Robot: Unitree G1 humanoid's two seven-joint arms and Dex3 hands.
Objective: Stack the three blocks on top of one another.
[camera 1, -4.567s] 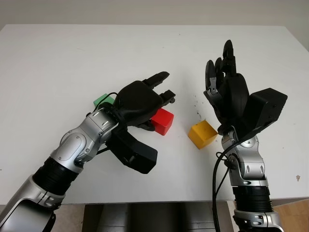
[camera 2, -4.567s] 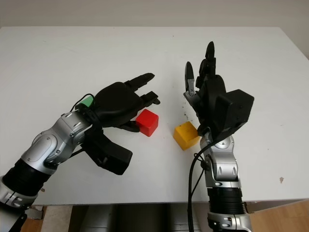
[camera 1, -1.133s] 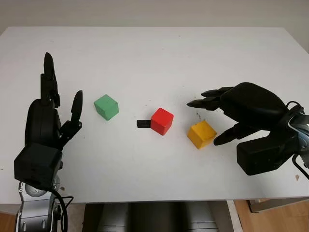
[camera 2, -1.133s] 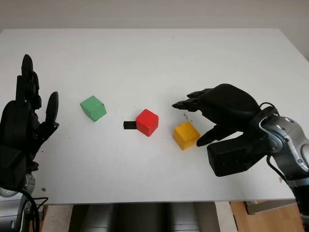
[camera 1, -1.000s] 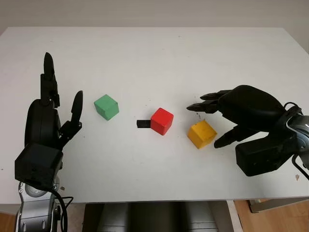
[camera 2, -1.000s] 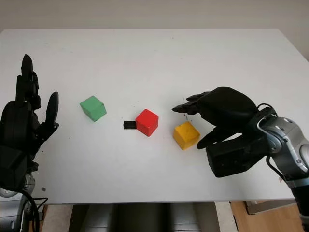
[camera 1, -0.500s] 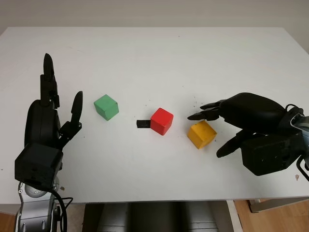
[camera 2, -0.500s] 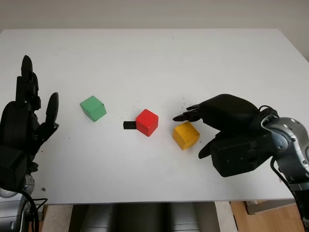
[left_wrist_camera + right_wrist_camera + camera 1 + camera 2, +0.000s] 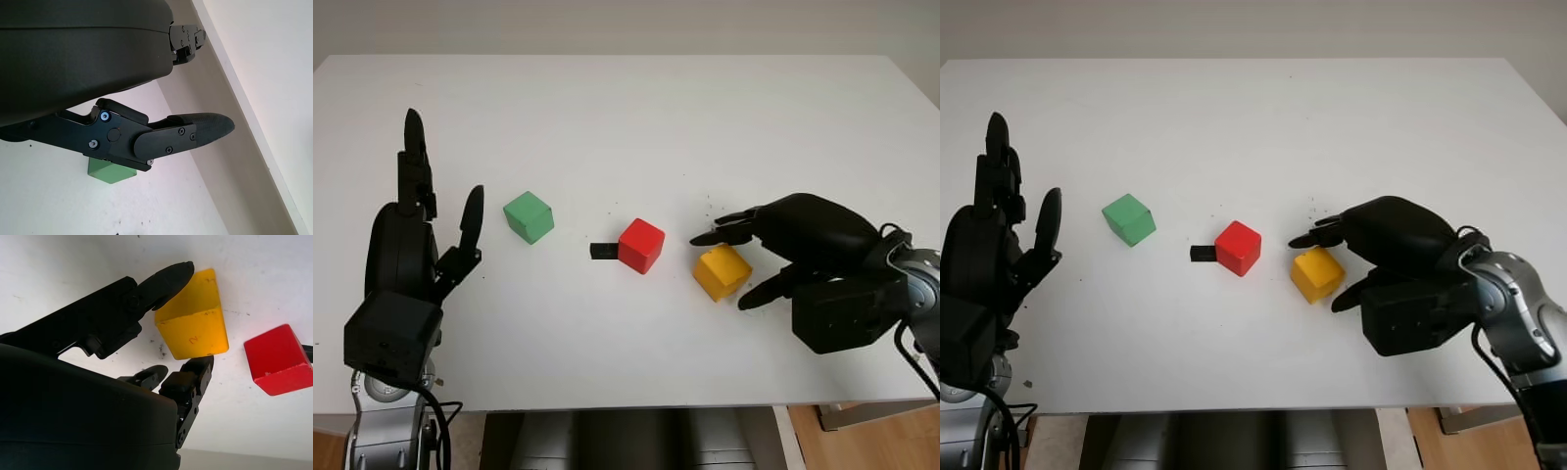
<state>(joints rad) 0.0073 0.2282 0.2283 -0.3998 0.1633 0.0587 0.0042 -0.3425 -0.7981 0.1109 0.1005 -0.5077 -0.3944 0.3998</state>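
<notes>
On the white counter [image 9: 626,108], the left hand [image 9: 406,255] stands raised at the left edge, open; then come the green block [image 9: 529,216], the red block [image 9: 641,245] and the yellow block [image 9: 722,271], which the right hand [image 9: 744,264] brackets, fingers [image 9: 168,279] touching it but not clamped

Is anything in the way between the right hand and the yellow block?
Nothing visible. The right hand is already around the yellow block, fingers on either side, bare table beneath. The red block sits apart, beside it.
</notes>
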